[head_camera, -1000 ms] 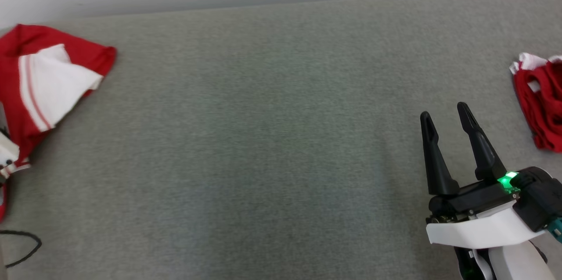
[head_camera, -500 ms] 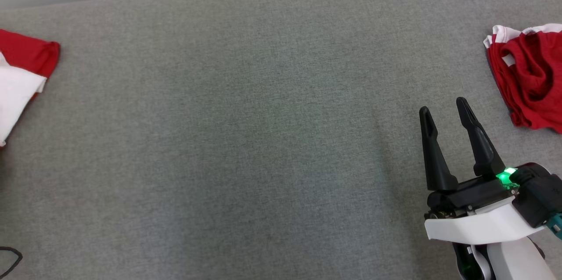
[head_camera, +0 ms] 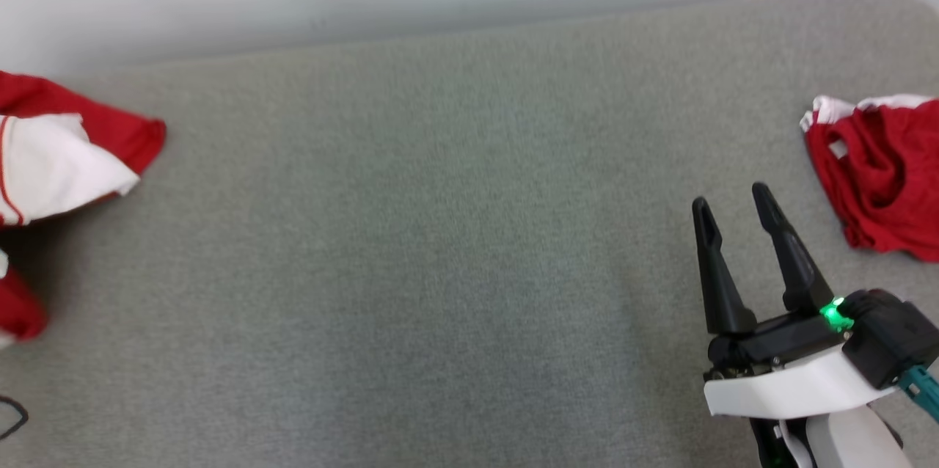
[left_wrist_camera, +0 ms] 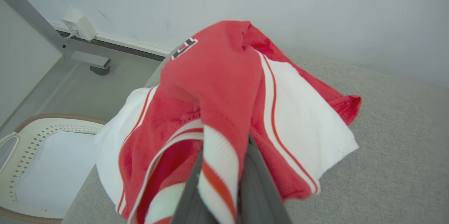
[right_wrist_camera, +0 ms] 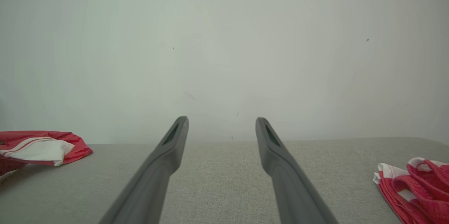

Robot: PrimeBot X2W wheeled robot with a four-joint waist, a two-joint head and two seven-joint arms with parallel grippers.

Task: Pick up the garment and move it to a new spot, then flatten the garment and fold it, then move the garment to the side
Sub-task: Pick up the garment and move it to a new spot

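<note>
Left gripper (left_wrist_camera: 224, 146) just clamped shut on the red/white garment (left_wrist_camera: 217, 76) at table's (head_camera: 440, 233) left edge, prob. to lift it, while right gripper (head_camera: 730, 195) hovers wide open & empty, kept clear.

Garment (head_camera: 59, 167) partly beyond left edge.

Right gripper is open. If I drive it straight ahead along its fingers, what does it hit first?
Probably the pale wall. The right gripper points across bare table, and the bunched red garment lies off to its right. How high the gripper is above the surface is hard to judge.
</note>
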